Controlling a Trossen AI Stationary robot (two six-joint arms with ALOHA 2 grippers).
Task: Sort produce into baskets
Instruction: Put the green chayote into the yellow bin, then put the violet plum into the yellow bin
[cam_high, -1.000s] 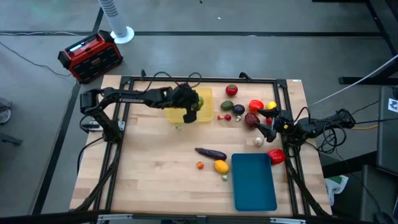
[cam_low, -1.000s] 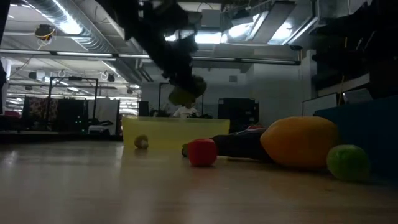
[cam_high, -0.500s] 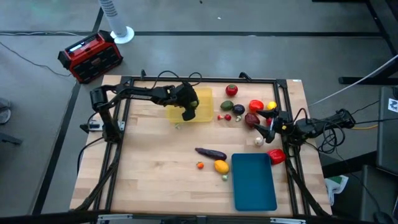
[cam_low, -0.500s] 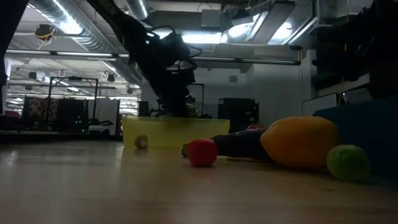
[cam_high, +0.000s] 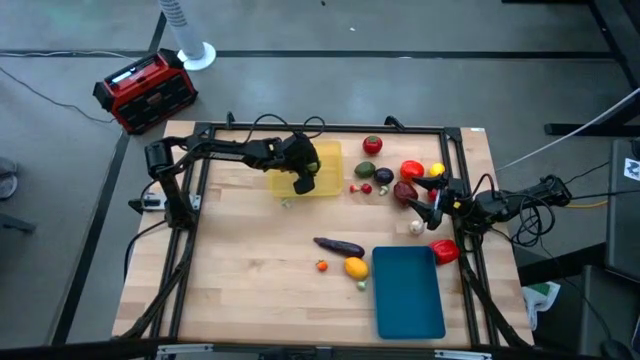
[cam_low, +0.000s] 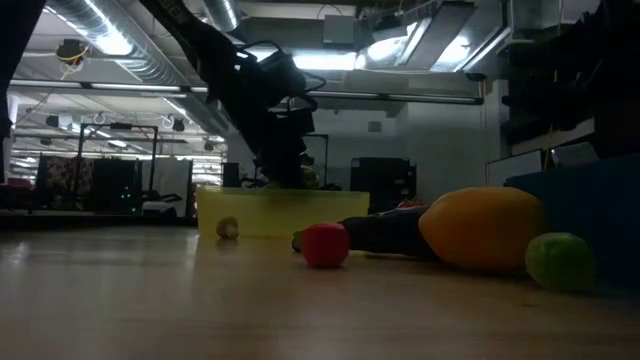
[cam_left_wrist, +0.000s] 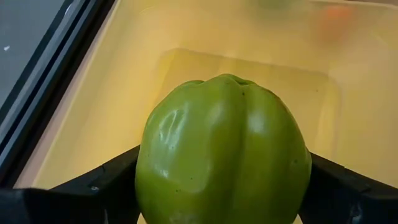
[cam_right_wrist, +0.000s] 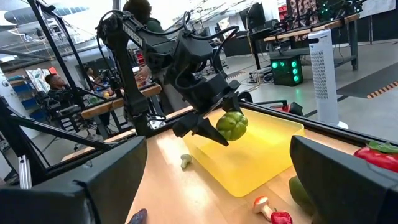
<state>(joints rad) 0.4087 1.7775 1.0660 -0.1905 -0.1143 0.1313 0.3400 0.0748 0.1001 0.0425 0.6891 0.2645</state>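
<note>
My left gripper (cam_high: 305, 175) is shut on a green pepper (cam_left_wrist: 224, 149) over the translucent yellow tray (cam_high: 332, 150). The pepper also shows in the right wrist view (cam_right_wrist: 232, 125). My right gripper (cam_high: 425, 205) is open and empty at the table's right side, beside a cluster of red, yellow and purple produce (cam_high: 400, 178). The teal tray (cam_high: 408, 290) lies empty at the near right. A purple eggplant (cam_high: 340, 246), a yellow-orange fruit (cam_high: 355, 267) and a small red piece (cam_high: 322, 265) lie on the table left of it. My left gripper pinches the green pepper by two opposite sides (cam_left_wrist: 142, 168) between its two fingers. The fingers come from above, slanting down toward the tray. The pepper hangs at the fingers' free ends (cam_right_wrist: 211, 127), low over the yellow tray's floor and seemingly clear of it.
A small pale piece (cam_high: 286, 203) lies on the table just outside the yellow tray's near edge. A red tomato (cam_high: 372, 145), white garlic (cam_high: 416, 227) and a red piece (cam_high: 445, 250) lie at the right. A red-and-black box (cam_high: 145, 90) stands on the floor at far left.
My left gripper has gone down with the green pepper, from well above the yellow tray to just over its rim, and has then kept still. The pepper stays in the hold.
</note>
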